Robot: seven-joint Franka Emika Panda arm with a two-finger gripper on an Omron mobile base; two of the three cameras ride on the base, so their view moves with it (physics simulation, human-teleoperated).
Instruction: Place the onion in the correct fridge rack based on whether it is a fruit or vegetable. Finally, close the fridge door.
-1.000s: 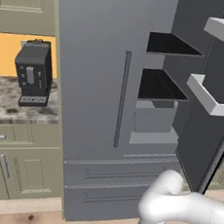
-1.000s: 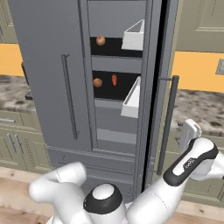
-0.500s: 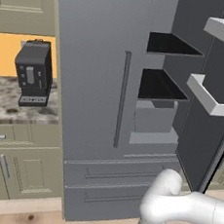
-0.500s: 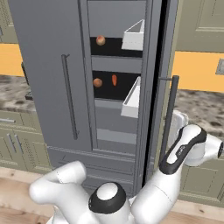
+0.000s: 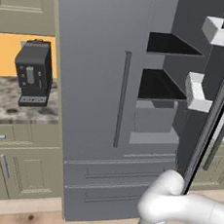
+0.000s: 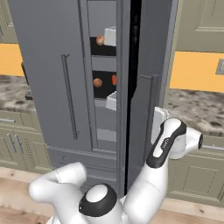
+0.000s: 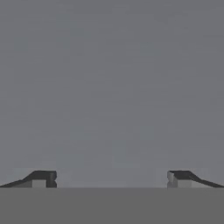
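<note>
left base view: we see the smooth matte grey fridge (image 5: 97,83) with a slim vertical bar handle, its right door (image 5: 214,110) swung partly open and carrying boxy white bins (image 5: 197,91). dark flat shelves (image 5: 158,84) sit inside. a black, blocky coffee machine (image 5: 34,72) stands on the speckled stone counter (image 5: 7,105), above panelled olive cabinets (image 5: 10,164). no writing is readable.

right base view: we see the round, smooth orange-brown onion (image 6: 97,82) on the middle shelf, beside a small reddish item (image 6: 114,79); another brownish ball (image 6: 100,40) lies on the shelf above. the hand is at the door's outer face.

hand view: we see flat grey surface, with the gripper (image 7: 111,178) spread wide and its dark fingertips (image 7: 43,178) holding nothing.
</note>
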